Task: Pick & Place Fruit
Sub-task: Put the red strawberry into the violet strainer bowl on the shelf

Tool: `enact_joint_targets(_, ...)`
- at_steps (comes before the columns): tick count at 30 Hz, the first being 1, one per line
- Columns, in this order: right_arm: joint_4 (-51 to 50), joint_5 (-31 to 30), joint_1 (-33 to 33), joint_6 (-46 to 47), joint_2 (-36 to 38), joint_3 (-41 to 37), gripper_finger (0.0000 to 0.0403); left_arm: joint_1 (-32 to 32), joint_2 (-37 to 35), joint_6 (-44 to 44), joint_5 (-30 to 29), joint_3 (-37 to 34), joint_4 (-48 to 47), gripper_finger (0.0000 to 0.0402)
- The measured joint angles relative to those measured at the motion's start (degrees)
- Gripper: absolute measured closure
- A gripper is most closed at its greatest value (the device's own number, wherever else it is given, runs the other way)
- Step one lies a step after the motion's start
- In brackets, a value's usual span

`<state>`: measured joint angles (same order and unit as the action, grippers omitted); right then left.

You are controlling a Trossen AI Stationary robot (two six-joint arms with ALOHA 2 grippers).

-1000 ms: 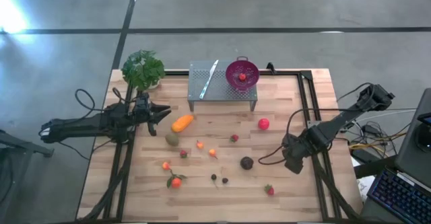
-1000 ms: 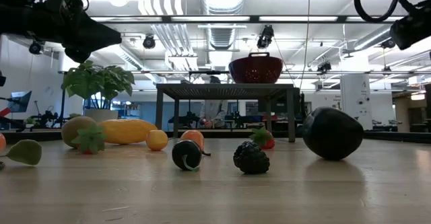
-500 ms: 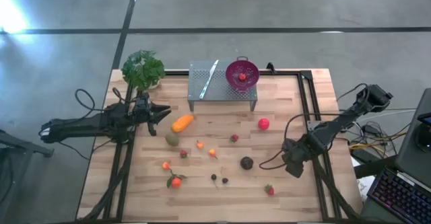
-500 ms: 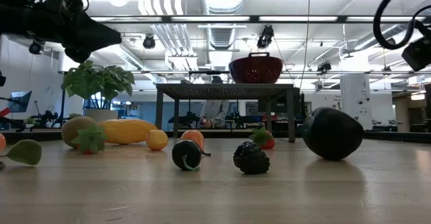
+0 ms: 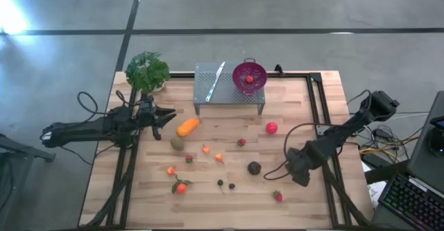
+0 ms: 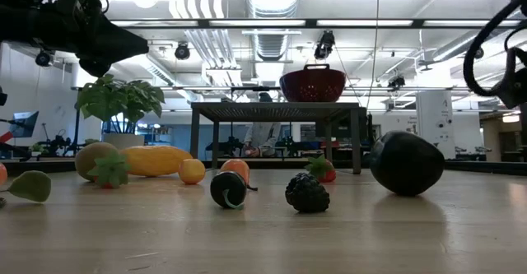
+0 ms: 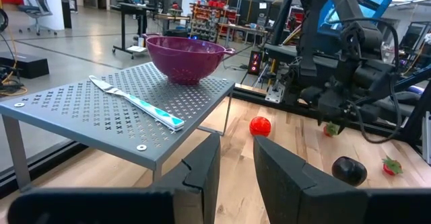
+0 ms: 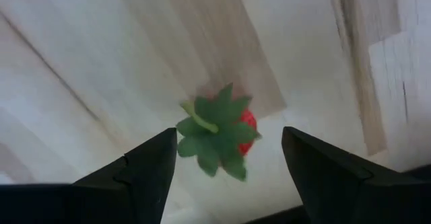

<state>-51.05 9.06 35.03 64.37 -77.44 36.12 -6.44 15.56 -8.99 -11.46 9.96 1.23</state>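
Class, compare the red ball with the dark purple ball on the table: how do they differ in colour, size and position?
The red ball is bright red; the dark purple ball is almost black. In the high view the red ball looks slightly smaller than the purple one. The red ball lies nearer the metal stand; the dark purple ball lies nearer the right gripper. Both are round, rest on the table and are untouched.

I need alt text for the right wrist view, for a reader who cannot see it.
A small red toy strawberry with green leaves lies on the pale wooden table, seen from above, between the open dark fingers of the right gripper.
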Motion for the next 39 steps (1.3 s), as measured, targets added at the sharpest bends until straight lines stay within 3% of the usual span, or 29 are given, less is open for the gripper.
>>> enact_joint_targets(10, 1.42, 2.82, -0.04, -2.99, -5.49, 0.19, 0.0194, 0.0, 0.0, 0.0, 0.0, 0.0, 0.0, 0.0305)
enact_joint_targets(25, 2.9, 2.89, -0.02, -2.71, -4.41, -0.02, 0.0279, 0.0, -0.01, -0.01, -0.01, 0.0, 0.0, 0.0305)
enact_joint_targets(39, 4.31, 1.01, -0.02, -1.76, -4.38, 0.02, 0.019, 0.0, 0.01, -0.02, -0.02, 0.0, 0.0, 0.0305)
